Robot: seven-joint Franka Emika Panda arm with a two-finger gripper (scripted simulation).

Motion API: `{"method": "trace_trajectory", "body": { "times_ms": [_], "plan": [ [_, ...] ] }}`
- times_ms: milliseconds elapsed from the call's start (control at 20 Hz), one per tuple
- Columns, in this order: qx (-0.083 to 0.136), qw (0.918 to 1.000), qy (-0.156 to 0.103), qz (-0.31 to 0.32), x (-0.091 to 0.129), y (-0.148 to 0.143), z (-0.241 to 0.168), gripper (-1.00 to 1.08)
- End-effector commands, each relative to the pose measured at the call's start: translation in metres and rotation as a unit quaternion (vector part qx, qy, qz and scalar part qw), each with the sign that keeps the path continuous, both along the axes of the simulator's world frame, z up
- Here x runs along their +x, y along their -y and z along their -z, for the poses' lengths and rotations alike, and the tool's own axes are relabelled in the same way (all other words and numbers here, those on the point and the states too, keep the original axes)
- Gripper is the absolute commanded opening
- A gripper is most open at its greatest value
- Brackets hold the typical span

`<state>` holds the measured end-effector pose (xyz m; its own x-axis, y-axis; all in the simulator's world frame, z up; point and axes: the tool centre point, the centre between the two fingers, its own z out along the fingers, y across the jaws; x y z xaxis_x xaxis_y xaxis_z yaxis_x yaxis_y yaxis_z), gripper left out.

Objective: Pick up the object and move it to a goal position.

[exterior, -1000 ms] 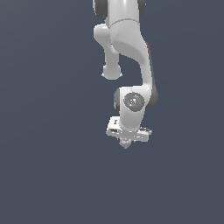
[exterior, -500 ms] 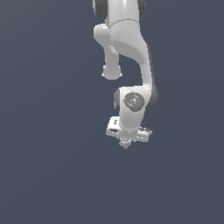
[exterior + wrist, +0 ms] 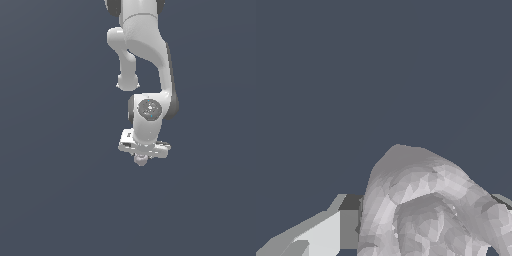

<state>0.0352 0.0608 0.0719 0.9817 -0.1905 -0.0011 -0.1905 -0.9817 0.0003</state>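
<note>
The arm (image 3: 150, 60) reaches down from the top of the exterior view, and its gripper (image 3: 142, 159) hangs at the lower end, just below the round wrist joint (image 3: 149, 111). A small pale lump, the object (image 3: 142, 160), shows right at the gripper's tip in that view. In the wrist view the same object (image 3: 426, 210) fills the near field as a grey-white, faceted, lumpy mass with a faint pink cast, sitting against 1 visible finger (image 3: 321, 235). The second finger is only hinted at beside the far edge of the object, so the jaw gap cannot be read directly; judging from how the object sits at the tip, the pincer appears to be closed on it, though the contact faces themselves are hidden.

No goal marker is visible in either view, and the dark plain ground (image 3: 55, 200) around the gripper gives no cue to height.

The main risk, as I judge it, is slip. The object is lumpy, much smaller than the gripper, and its uneven faces may give only partial contact with the finger, so a quick swing or a jolt at the wrist joint could roll it out. A second risk is that the grip sits near the fingertips, leaving little margin if the object shifts.
</note>
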Motion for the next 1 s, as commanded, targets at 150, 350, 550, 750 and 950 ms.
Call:
{"method": "trace_trajectory", "body": {
  "times_ms": [150, 350, 550, 750, 950],
  "plan": [
    [0.0, 1.0, 0.001, 0.0, -0.014, 0.017, -0.026, -1.0],
    [0.0, 1.0, 0.001, 0.0, -0.029, 0.036, -0.053, -1.0],
    [0.001, 1.0, 0.001, 0.0, -0.046, 0.058, -0.086, -1.0],
    [0.001, 1.0, 0.001, 0.001, -0.064, 0.08, -0.12, -1.0],
    [0.001, 1.0, 0.001, 0.001, -0.08, 0.101, -0.151, -1.0]
  ]
}}
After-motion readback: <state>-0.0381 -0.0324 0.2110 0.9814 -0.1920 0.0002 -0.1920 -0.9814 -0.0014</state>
